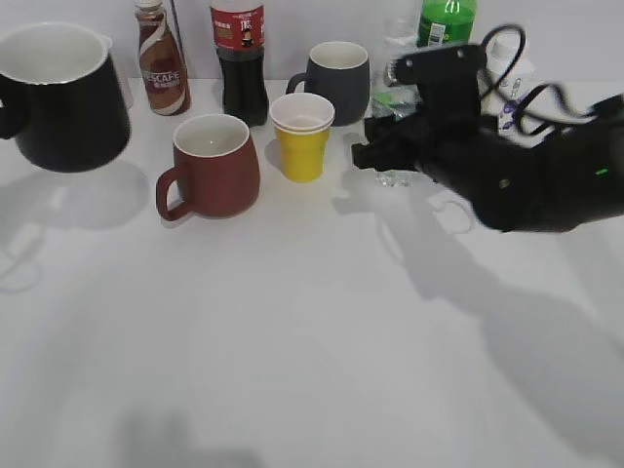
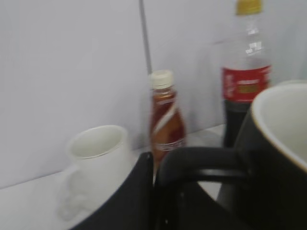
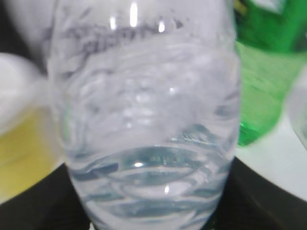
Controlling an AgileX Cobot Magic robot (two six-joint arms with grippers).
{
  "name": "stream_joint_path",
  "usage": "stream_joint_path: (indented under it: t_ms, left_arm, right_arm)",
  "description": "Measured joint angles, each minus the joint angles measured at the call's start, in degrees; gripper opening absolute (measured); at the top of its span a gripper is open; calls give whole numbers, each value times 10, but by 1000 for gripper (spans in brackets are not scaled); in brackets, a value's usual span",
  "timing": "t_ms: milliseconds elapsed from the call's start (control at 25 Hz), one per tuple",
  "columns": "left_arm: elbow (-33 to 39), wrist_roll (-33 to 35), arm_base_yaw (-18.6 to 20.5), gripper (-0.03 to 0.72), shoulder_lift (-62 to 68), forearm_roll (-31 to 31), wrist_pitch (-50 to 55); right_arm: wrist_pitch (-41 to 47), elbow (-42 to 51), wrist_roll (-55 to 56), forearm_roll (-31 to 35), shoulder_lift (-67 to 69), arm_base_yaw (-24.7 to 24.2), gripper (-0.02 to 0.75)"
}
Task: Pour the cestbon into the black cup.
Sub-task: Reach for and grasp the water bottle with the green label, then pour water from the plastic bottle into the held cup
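Observation:
The black cup [image 1: 63, 97] is at the far left, held off the table with its shadow below it. In the left wrist view my left gripper [image 2: 154, 191] is shut on the cup's loop handle [image 2: 201, 160], and the white inside shows at the right. The gripper itself is out of the exterior view. The cestbon [image 3: 148, 120], clear and ribbed with some water in it, fills the right wrist view between my right gripper's [image 3: 151, 215] black jaws. In the exterior view my right gripper [image 1: 385, 146] is closed round the cestbon [image 1: 395, 93] at the back right and mostly hides it.
Brown-red mug [image 1: 214, 164], yellow paper cup [image 1: 302, 136] and dark grey mug [image 1: 336, 80] stand mid-back. Nescafe bottle [image 1: 161, 63], cola bottle [image 1: 239, 58] and green soda bottle [image 1: 447, 21] line the back wall. A white mug [image 2: 98, 158] stands behind the black cup.

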Motion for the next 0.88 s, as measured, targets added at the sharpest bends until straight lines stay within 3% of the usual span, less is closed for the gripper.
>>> stream_joint_path:
  t_ms: [120,320,600,720,880]
  left_arm:
    - [0,-31,-35,36,-17,41,23]
    - [0,-39,-148,36,-19,69,61]
    - [0,-40,-284,36,-19,8,130]
    - [0,-41,-308,36,-19,-6,136]
    - [0,-41,-312,36,-19,-24,139]
  right_arm:
    - [80,17,-5,-120,-80,8,458]
    - [160,18,-70,-286,-178,43,458]
    - [190,18,-306,-312,-211,60,458]
    - [190,19,-389,-312,-211,60,458]
    - [159,20,-482,-300,-211,60,458]
